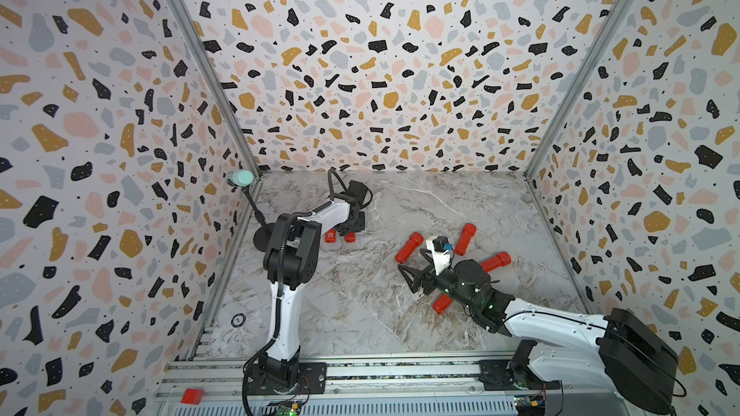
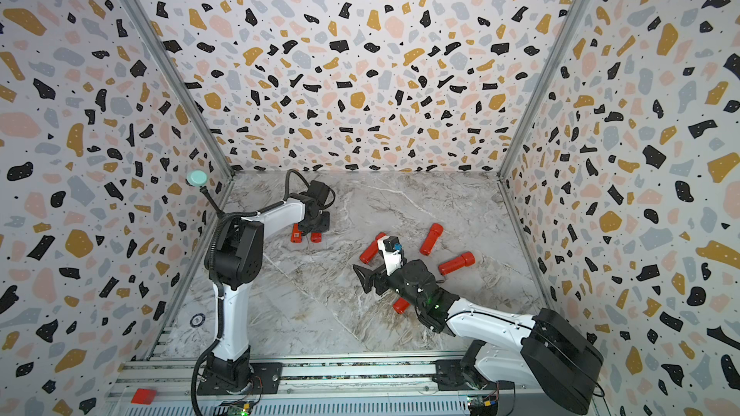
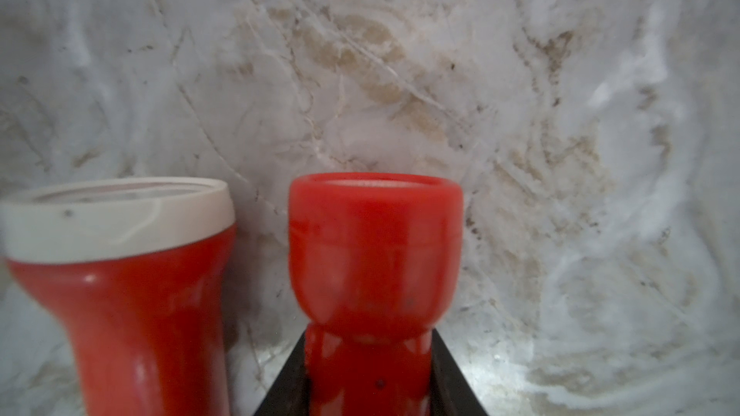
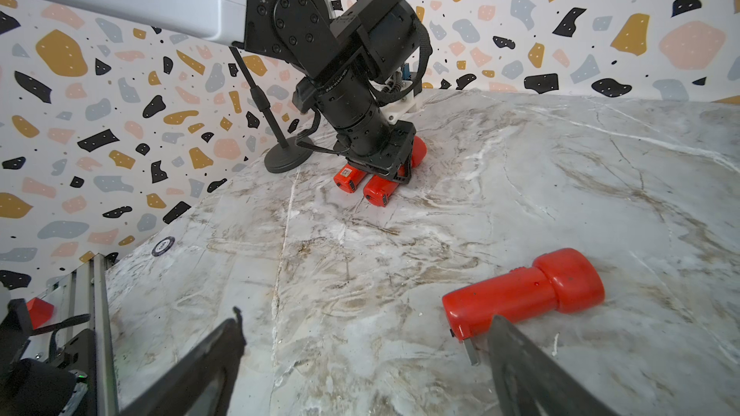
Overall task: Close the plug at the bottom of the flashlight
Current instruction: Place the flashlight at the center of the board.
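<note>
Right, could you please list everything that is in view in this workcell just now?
Red plastic flashlights: six, red; four lying around the right arm, two side by side at the left gripper.
Marble-patterned table: one, grey-white; underneath everything.
Microphone stand: one, black with teal head; back left corner.
Small block: one, red; front rail.
Round sticker: one, dark and white; table's left edge.
Left gripper: one, black; shut on the all-red flashlight, beside a white-rimmed flashlight.
Right gripper: one, black; open, beside one flashlight's plug end.

Left claw clamped tight, pointing steeply down; right claw spread wide, apparently hovering low
</note>
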